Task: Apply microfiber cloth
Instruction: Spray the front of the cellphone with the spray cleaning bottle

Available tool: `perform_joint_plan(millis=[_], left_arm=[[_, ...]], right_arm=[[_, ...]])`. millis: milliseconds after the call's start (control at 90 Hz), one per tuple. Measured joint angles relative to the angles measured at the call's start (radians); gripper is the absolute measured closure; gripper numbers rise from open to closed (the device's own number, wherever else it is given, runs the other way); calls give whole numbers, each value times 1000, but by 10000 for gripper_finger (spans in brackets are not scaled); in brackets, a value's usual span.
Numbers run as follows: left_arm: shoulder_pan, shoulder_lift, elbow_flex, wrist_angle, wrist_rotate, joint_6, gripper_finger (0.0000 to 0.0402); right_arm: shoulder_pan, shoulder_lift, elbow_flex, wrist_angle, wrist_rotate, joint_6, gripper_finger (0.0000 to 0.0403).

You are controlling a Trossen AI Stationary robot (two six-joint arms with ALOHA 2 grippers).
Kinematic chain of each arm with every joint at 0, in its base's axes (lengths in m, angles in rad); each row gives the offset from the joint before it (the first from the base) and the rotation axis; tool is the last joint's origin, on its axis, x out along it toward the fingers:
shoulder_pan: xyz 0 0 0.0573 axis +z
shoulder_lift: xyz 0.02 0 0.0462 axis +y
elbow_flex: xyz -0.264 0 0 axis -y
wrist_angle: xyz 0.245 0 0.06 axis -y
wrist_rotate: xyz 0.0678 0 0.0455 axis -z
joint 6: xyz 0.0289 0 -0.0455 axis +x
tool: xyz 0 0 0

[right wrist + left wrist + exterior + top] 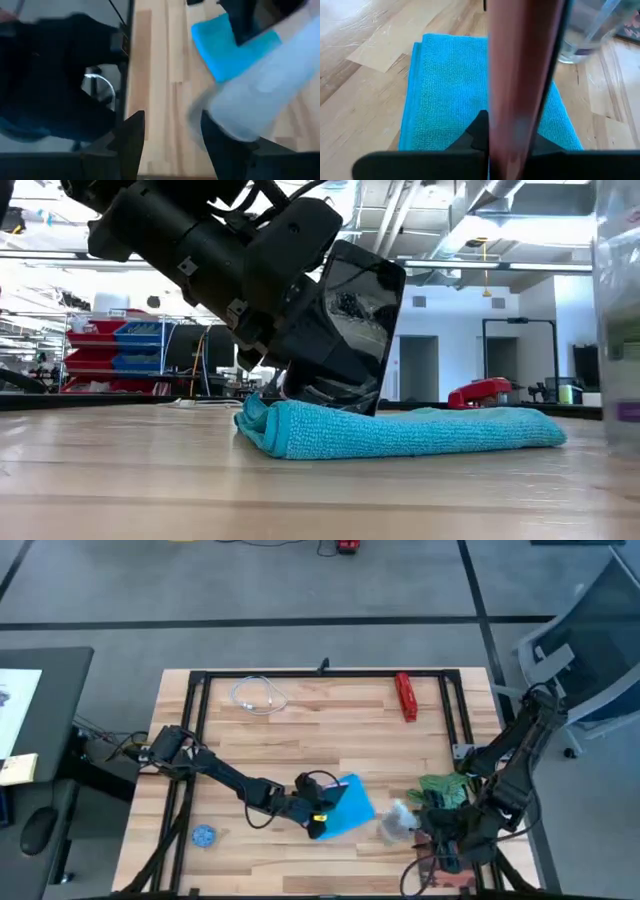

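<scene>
Grey floor (300, 590) surrounds the wooden desk (330, 720); red and blue storage bins (115, 345) stand behind the desk under ceiling lights (470, 265).

In the left wrist view, the phone (522, 75) hides the middle of the microfiber cloth (447, 90). In the right wrist view, a blurred clear container (260, 95) covers part of it.

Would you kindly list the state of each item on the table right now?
microfiber cloth: folded, flat on the table.
smartphone: held tilted on edge, lower end on the cloth.
left pincer: shut on the smartphone.
right pincer: open, beside the clear container.
</scene>
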Motion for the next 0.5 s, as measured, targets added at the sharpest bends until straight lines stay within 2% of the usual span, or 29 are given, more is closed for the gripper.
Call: perform_joint_plan(millis=[133,389,500], left_arm=[[0,0,8,-2,1,2,392],[0,0,11,1,3,4,392],[4,0,11,11,3,2,392]], right_arm=[[-1,0,-3,-7,16,15,219],[36,0,-4,-63,-28,141,186],[-2,0,-4,-28,-25,16,182]])
